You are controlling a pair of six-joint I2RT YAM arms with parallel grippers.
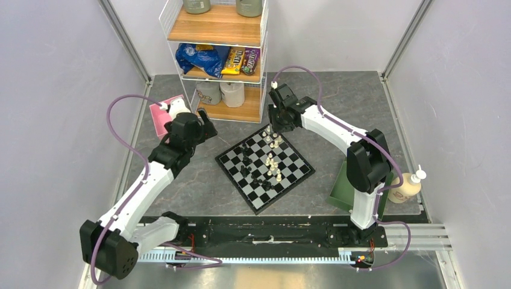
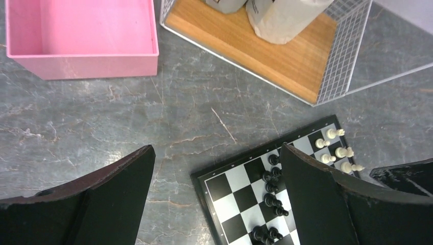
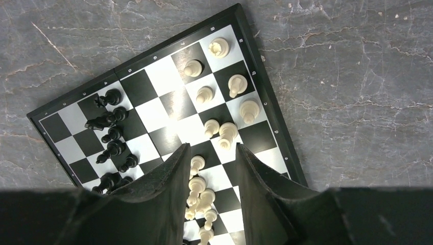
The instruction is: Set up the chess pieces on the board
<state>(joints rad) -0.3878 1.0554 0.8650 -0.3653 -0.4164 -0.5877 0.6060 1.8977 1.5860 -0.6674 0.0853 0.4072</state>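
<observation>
The board lies turned like a diamond in the middle of the table. Several black chess pieces stand bunched on its left half, and several cream pieces along its middle and far corner. My left gripper hovers off the board's far-left edge, open and empty. In its wrist view the left gripper spans bare table and the board's corner, with black pieces and cream pieces beyond. My right gripper hangs over the far corner. In its wrist view the right gripper is open and empty above cream pieces, black pieces and the board.
A pink box sits at the far left, also in the left wrist view. A wire shelf unit with wooden shelves stands behind the board, its base close to the left gripper. A green tray and a soap bottle are at the right.
</observation>
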